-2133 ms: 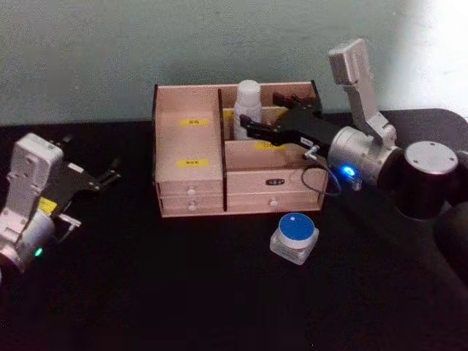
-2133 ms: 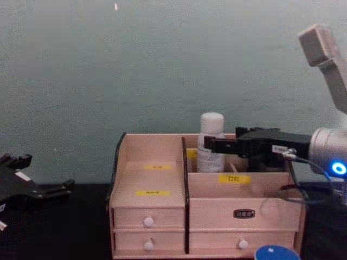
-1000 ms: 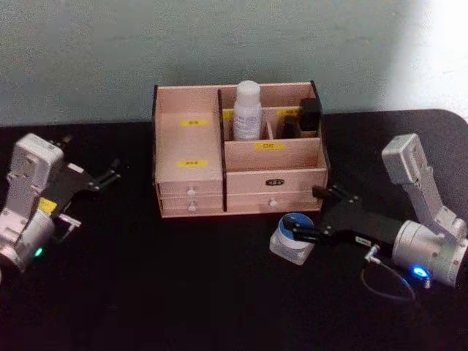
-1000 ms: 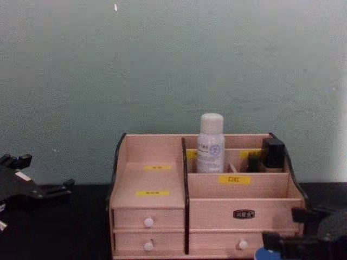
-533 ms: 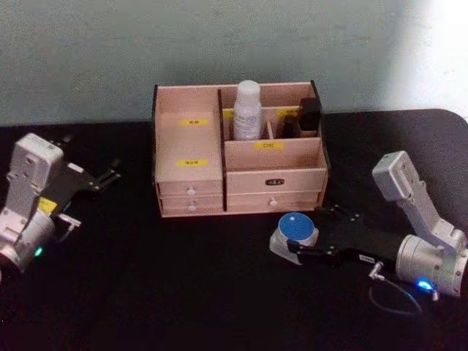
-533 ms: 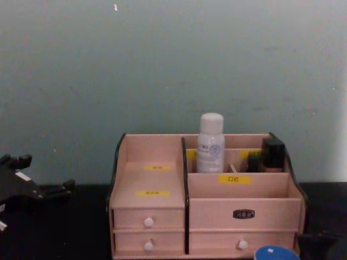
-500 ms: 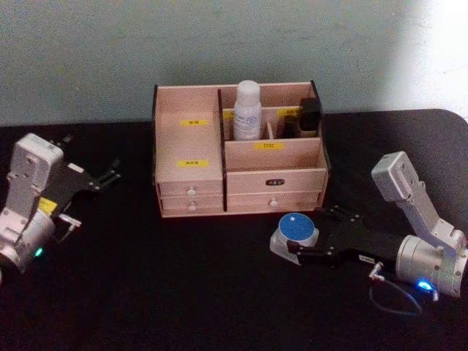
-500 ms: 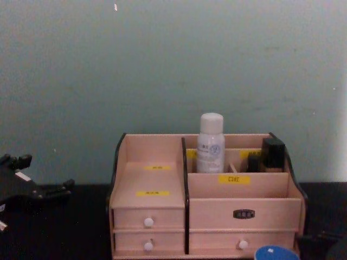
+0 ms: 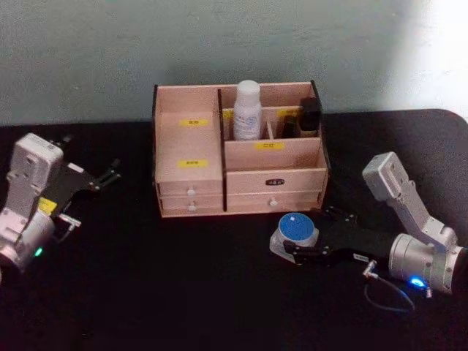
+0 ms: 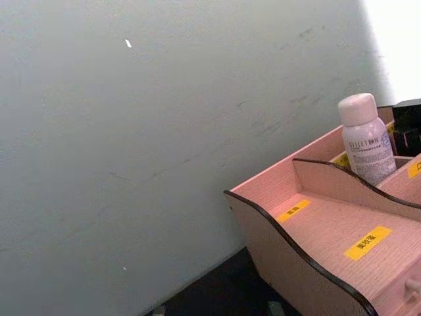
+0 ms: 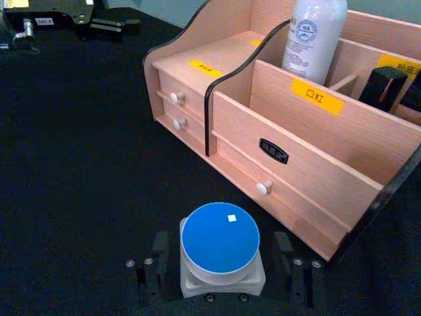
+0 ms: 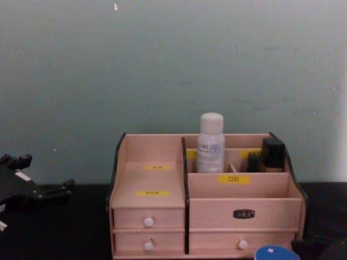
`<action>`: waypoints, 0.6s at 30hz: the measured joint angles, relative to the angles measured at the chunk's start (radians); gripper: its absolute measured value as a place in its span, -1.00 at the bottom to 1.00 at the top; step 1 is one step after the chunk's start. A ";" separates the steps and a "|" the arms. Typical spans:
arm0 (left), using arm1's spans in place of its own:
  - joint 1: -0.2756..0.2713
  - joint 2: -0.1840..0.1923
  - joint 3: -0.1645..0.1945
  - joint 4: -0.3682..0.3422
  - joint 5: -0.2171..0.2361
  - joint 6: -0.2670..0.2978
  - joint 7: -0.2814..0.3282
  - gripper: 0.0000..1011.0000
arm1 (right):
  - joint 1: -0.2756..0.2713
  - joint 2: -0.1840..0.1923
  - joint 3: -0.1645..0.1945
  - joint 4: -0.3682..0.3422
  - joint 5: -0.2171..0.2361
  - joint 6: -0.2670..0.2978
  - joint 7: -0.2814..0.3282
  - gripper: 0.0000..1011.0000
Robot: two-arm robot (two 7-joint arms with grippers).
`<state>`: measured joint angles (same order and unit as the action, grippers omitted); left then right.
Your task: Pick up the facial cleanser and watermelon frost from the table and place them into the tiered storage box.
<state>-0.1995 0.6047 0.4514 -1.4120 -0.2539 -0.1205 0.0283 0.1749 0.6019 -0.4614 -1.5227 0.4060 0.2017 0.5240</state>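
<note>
The right arm lies low over the black table [image 9: 183, 292], on the right and in front of the tiered storage box [image 9: 186, 142], its forearm nearly level and pointing toward the robot's left. The right gripper [image 11: 220, 238] is down at table height with its two black fingers [image 11: 158, 253] spread wide, one on each side of a squat jar with a blue lid [image 9: 295, 235]. The right wrist view shows a narrow gap between each finger and the jar, so it grips nothing. The jar stands upright on the table, just in front of the box's right-hand drawers and apart from them.

The left arm is parked far to the left, well apart from the box. The left gripper [image 9: 113, 172] points toward the box, its fingers apart and holding nothing.

In the box, a white bottle [image 9: 247, 110] stands upright in the rear compartment, just right of the dark middle divider. A black case [image 9: 310, 115] stands in the rear right corner, with a smaller dark thing [image 12: 253, 161] beside it that is too small to make out. The drawers with white knobs [image 12: 148, 221] are shut
</note>
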 joint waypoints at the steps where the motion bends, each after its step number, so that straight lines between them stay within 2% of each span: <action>1: 0.000 0.000 0.000 0.000 0.000 0.000 0.000 0.98 | 0.003 -0.003 -0.002 0.005 -0.001 -0.002 0.002 0.98; 18: 0.000 0.000 0.000 0.000 0.000 0.000 0.000 0.98 | 0.022 -0.016 -0.016 0.027 -0.008 -0.003 0.012 0.98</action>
<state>-0.1996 0.6047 0.4514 -1.4120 -0.2539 -0.1205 0.0283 0.1973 0.5860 -0.4772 -1.4959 0.3984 0.1985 0.5363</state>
